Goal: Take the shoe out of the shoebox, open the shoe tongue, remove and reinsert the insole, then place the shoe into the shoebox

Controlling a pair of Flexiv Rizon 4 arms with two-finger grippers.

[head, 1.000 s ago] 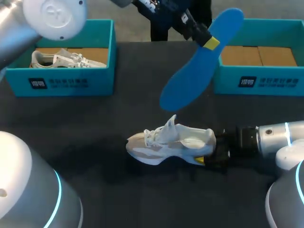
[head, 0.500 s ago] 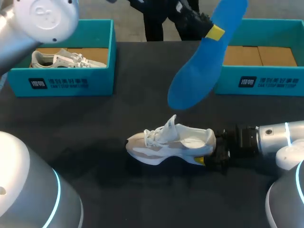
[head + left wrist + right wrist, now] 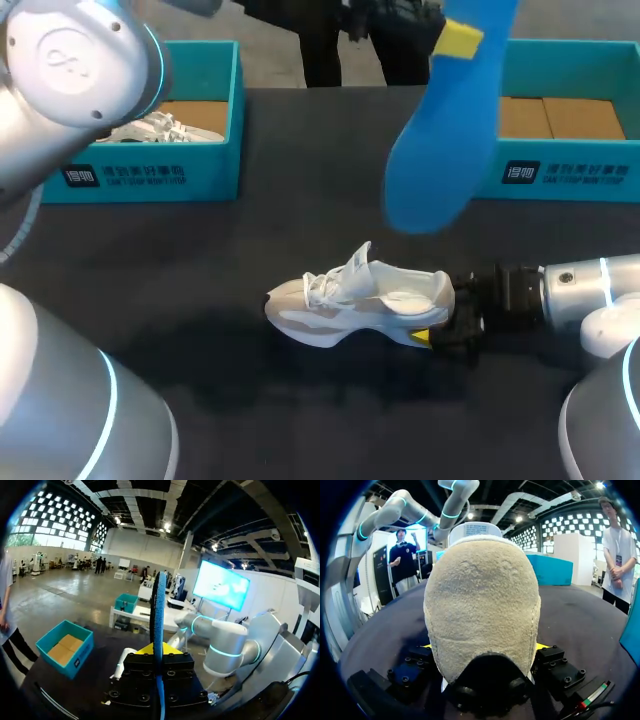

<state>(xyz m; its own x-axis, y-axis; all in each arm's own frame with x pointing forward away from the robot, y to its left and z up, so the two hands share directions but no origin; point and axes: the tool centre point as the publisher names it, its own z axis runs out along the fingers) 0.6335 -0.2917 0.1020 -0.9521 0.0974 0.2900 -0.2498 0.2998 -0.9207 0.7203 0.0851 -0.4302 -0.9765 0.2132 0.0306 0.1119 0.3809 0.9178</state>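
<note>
Two shoeboxes were seen in the head view at the far corners of the table (image 3: 200,250): the left shoebox (image 3: 140,178) with a second shoe (image 3: 150,125) in it, the right shoebox (image 3: 570,175) showing only cardboard. A dark logo (image 3: 122,176) was carried on each front wall; its print was left unread. The shoe (image 3: 350,300) stood near the table's middle, toe toward the left edge and tongue raised, with the right gripper (image 3: 440,325) clamped on its heel. The insole (image 3: 450,140), blue, was held above the far right part by the left gripper (image 3: 458,40).

From the left wrist view, the insole was seen edge-on, pinched between the fingers.

From the right wrist view, the heel was seen gripped from both sides.

Removal was judged done. Reinsertion was judged next, calling for the insole to be lowered toe-first into the steadied shoe.
</note>
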